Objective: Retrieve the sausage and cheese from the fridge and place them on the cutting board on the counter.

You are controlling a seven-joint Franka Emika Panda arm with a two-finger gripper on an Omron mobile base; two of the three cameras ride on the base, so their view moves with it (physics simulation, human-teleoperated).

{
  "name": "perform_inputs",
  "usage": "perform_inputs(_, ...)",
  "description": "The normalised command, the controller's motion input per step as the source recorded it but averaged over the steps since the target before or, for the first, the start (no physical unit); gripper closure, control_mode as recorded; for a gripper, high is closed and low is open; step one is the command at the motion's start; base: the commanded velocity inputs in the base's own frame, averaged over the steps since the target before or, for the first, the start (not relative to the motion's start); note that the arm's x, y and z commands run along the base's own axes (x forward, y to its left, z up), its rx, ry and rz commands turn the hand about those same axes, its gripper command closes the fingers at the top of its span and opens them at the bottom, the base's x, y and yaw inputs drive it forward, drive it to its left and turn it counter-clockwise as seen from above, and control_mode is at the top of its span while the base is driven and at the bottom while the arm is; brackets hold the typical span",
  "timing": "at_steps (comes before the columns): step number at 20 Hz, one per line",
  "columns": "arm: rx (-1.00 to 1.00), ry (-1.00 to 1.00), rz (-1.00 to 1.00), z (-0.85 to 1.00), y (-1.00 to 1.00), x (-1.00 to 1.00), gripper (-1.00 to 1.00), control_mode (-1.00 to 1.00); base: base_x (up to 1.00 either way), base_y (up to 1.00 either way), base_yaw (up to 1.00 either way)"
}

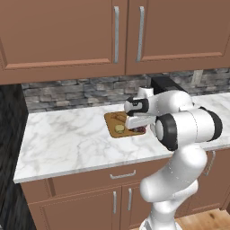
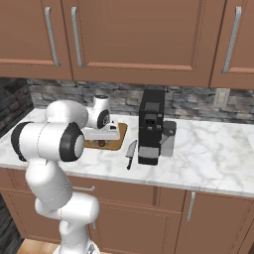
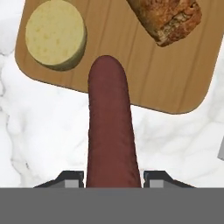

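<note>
The white counter (image 1: 67, 139) has brown cupboards (image 1: 67, 36) above it, and on it stand a black coffee machine (image 2: 150, 126) and a knife (image 2: 130, 153) that lies just left of the machine. The brown board (image 3: 131, 78) lies flat on the counter, with the round yellow cheese (image 3: 55, 34) on one corner and a brown lump of bread (image 3: 168, 17) on another, both apart from each other. The gripper (image 3: 113, 178) hangs over the near edge of the board, its two fingers (image 3: 70, 178) squeezed tight on the dark red sausage (image 3: 110, 127), whose far tip reaches over the board beside the cheese.
</note>
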Motion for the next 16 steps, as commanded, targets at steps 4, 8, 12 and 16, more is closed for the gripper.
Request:
perform_inputs(4, 0.00, -0.04, 0.00, -0.21, 0.00, 0.34, 1.00, -1.00, 0.00, 0.00, 0.00)
perform_inputs(8, 0.00, -0.02, 0.00, -0.12, 0.00, 0.39, 1.00, -1.00, 0.00, 0.00, 0.00)
perform_inputs(12, 0.00, 0.00, 0.00, -0.12, 0.00, 0.38, 1.00, -1.00, 0.00, 0.00, 0.00)
perform_inputs(16, 0.00, -0.01, 0.00, -0.19, 0.11, 0.31, 1.00, -1.00, 0.00, 0.00, 0.00)
